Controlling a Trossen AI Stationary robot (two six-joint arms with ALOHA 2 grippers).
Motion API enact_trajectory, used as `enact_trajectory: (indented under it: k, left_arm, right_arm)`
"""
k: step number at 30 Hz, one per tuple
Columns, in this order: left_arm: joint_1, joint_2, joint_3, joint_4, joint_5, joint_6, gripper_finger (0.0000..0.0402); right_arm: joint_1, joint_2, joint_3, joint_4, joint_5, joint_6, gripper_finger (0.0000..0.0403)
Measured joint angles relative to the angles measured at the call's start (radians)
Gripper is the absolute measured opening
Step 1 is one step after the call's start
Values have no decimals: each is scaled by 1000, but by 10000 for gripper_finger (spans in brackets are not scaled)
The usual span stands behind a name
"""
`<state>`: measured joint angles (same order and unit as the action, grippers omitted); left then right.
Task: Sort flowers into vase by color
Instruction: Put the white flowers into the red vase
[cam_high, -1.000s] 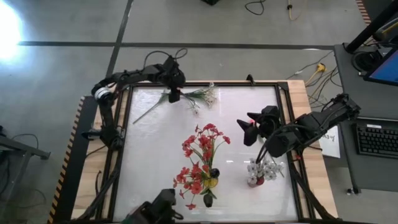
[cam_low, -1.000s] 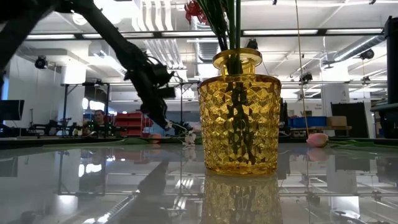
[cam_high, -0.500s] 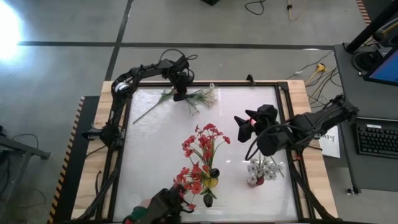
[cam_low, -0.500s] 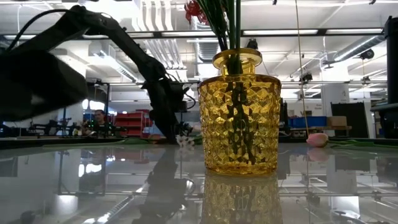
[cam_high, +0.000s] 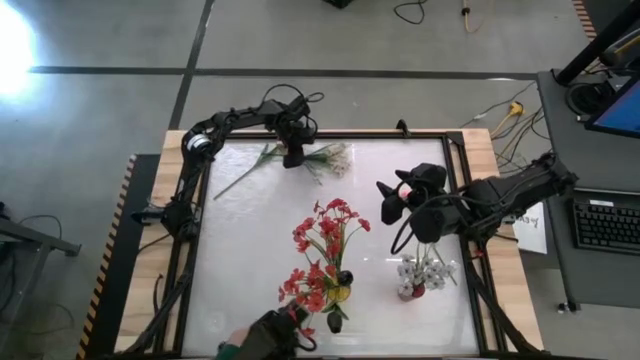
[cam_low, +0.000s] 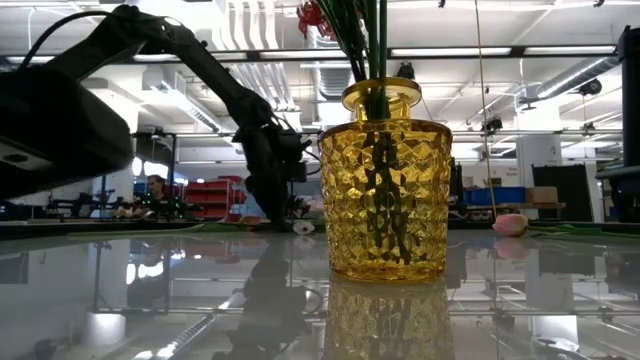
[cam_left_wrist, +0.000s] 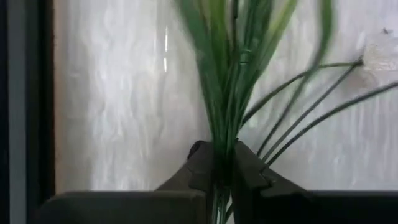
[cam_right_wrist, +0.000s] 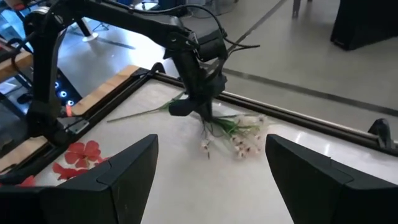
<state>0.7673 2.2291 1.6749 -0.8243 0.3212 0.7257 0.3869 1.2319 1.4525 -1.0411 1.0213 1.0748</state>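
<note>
A glossy white table (cam_high: 250, 250) is sitting in a workshop, with the sorting partly finished.

The red flowers (cam_high: 322, 250) are already standing in the yellow vase (cam_low: 385, 195) at lower centre, and some white flowers (cam_high: 422, 272) are filling a small vase at lower right. The left gripper (cam_high: 293, 155), at upper centre, is pinching the green stems of the white spray (cam_high: 328, 157) lying on the table, its jaws pressed together. The right gripper (cam_high: 400, 200) is hovering at right of centre, jaws spread and holding nothing.

no readable text anywhere
</note>
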Motion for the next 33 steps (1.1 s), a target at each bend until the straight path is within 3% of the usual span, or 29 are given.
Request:
enact_trajectory:
  k: [8, 18, 21, 28, 33]
  left_arm:
    - [5, -112, -5, -109, 5, -66, 1]
    - [5, -477, -3, -49, -14, -203, 0]
    - [-3, -587, -3, -8, 12, -286, 0]
    - [-120, -783, -2, 121, 71, -534, 0]
    - [-288, -868, -2, 288, -1, -709, 0]
  right_arm:
    - [-6, -54, 0, 8, 0, -95, 288]
    - [-30, -105, 0, 57, -15, -305, 288]
    - [-53, -113, 0, 99, -107, -459, 288]
    - [-189, -100, 0, 282, -536, -849, 288]
    - [-239, -67, 0, 475, -594, -1050, 288]
